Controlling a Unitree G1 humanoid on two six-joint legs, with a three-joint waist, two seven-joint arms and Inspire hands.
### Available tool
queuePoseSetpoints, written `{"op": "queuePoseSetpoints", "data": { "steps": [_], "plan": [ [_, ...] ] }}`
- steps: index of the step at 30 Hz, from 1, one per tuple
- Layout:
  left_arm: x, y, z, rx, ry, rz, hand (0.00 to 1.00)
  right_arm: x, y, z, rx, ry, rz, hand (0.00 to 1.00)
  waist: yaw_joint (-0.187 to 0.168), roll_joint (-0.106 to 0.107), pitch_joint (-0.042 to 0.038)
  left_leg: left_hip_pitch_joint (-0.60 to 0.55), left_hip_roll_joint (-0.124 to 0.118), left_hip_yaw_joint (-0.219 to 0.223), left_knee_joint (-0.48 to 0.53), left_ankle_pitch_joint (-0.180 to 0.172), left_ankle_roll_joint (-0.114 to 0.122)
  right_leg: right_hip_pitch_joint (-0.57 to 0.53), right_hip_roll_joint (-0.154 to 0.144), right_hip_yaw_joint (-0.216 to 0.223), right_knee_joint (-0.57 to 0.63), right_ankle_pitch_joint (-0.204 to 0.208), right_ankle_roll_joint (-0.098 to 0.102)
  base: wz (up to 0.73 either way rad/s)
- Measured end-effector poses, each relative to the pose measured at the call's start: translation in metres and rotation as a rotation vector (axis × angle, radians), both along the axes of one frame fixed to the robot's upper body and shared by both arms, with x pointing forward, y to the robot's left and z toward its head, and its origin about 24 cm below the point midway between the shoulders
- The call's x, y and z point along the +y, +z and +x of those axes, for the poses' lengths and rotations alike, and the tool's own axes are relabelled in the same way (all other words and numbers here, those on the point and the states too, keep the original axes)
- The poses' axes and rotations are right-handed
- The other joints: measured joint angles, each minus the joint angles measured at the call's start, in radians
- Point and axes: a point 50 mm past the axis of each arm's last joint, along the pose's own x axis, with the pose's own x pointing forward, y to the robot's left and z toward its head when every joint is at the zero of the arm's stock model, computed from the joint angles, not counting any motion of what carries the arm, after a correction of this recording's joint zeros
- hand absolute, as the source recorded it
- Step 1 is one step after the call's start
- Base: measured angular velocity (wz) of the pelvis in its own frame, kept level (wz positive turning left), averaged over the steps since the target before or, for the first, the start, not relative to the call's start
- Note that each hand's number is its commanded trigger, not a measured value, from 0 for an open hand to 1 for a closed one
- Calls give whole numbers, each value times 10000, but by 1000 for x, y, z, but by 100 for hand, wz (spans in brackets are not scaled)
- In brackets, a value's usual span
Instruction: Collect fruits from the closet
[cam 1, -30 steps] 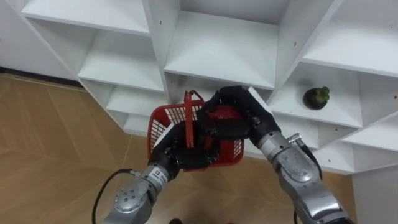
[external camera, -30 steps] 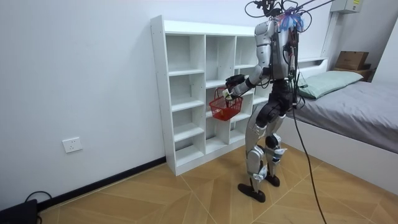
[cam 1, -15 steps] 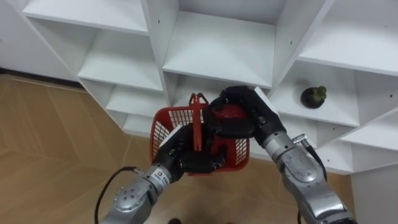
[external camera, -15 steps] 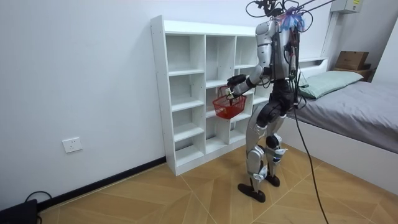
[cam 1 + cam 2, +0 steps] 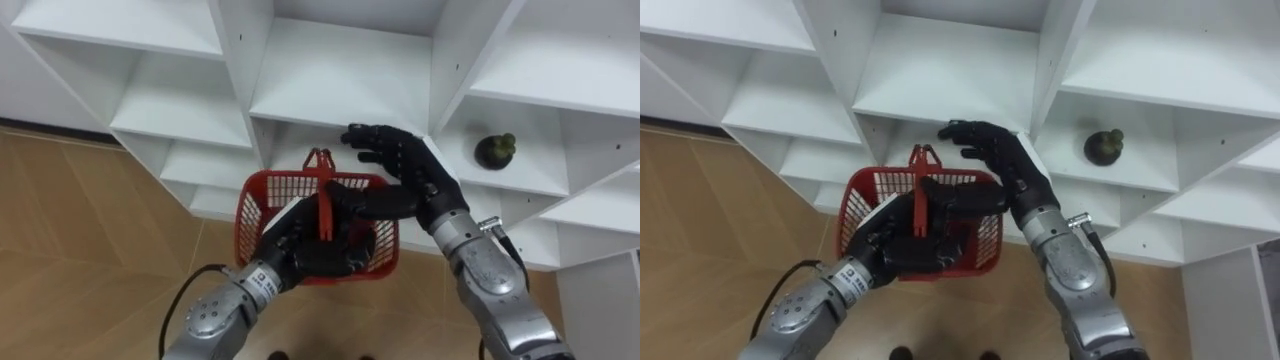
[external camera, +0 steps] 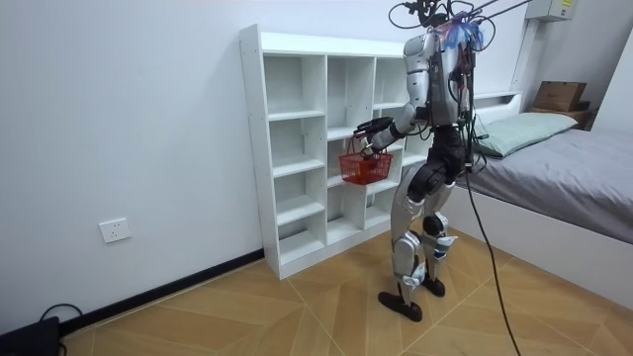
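My left hand (image 5: pixel 297 250) is curled round the upright handle (image 5: pixel 324 195) of a red mesh basket (image 5: pixel 262 198) and holds it in front of the white closet (image 5: pixel 340 80). Just above the basket's far right rim is my right hand (image 5: pixel 405 178), fingers half open and still a little bent, with nothing in it. What lies in the basket is hidden behind both hands. A dark round fruit with a green top (image 5: pixel 497 150) sits on the shelf to the right of the hands. In the room view I stand upright facing the closet (image 6: pixel 297 148), basket (image 6: pixel 365 166) at waist height.
The closet's other compartments (image 5: pixel 770 80) hold nothing that I can see. Wooden floor (image 5: pixel 90 220) lies below. A bed (image 6: pixel 554 168) stands behind me on the room view's right.
My right hand, which was closed on a red fruit over the basket, has opened; the fruit is out of its fingers. The basket has come up a little and levelled.
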Motion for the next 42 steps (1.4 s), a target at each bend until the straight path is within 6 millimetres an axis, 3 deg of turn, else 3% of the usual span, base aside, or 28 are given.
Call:
{"op": "queuePoseSetpoints", "data": {
  "steps": [30,37,42],
  "plan": [
    [4,6,3,-287,-70,177,100,-1,1,-3,-264,77,164,0,-59,194,4,-15,46,114,-124,-5,-12,-28,34,10,-126,9,-10,0],
    [4,2,-2,-189,-136,375,100,-3,-7,-17,30,-140,412,0,-61,203,-2,236,33,132,-156,-7,-14,251,110,45,-227,9,-5,0],
    [16,-5,-9,35,-60,794,100,-11,-20,-27,673,-340,475,0,-72,221,-8,746,113,222,-209,-99,-91,796,204,157,-494,47,13,-5]
  ]
}}
